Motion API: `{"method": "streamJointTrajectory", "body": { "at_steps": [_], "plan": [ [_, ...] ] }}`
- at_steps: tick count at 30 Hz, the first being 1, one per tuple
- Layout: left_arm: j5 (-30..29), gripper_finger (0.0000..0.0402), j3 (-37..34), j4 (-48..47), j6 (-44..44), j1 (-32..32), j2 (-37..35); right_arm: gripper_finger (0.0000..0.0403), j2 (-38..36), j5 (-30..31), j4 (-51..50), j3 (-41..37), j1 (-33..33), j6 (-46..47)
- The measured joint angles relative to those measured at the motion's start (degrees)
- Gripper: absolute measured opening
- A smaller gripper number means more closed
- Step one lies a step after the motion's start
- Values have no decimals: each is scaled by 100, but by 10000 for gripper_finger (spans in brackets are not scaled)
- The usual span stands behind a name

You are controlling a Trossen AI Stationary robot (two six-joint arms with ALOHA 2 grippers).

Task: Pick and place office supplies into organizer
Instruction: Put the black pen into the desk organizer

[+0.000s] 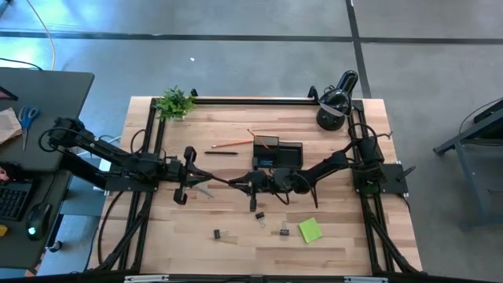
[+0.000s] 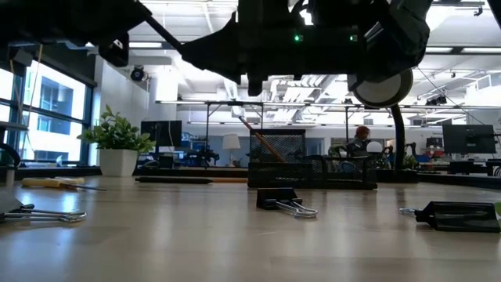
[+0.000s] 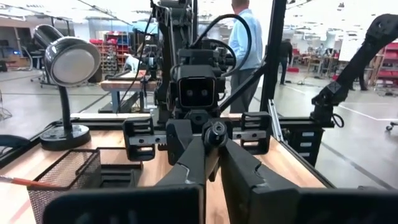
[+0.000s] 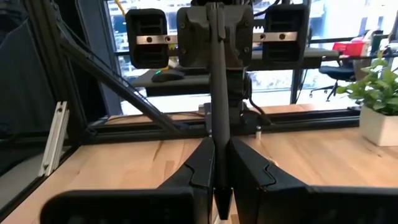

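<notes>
My right gripper (image 4: pixel 217 163) was pinched tight on one end of a dark pen (image 4: pixel 217 74) and my left gripper (image 3: pixel 210 146) on the other, holding it at a slant above mid-table near the organizer (image 1: pixel 288 155), which I judged was to pass it between arms.

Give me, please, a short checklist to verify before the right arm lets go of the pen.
1. Left gripper shut on the black pen: ok.
2. Right gripper shut on the same pen: ok.
3. Both grippers raised above the table: ok.
4. Organizer upright, not blocked by either arm: ok.
5. Binder clips lying apart from the grippers: ok.
6. How deep the pen sits in the left fingers: cannot tell.
</notes>
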Motion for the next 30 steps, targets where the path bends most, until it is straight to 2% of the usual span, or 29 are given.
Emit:
{"method": "streamJointTrajectory", "body": {
  "at_steps": [17,21,26,30],
  "plan": [
    [34,2,0,-186,52,0,15,26,0,-322,-311,2,-53,167],
    [73,2,3,-226,71,0,10,58,3,-378,-404,-15,-53,169],
    [558,1,11,-359,285,-2,4,107,20,-557,-529,-22,-49,348],
    [613,1,12,-552,293,0,4,130,20,-615,-669,-22,-75,429]
  ]
}}
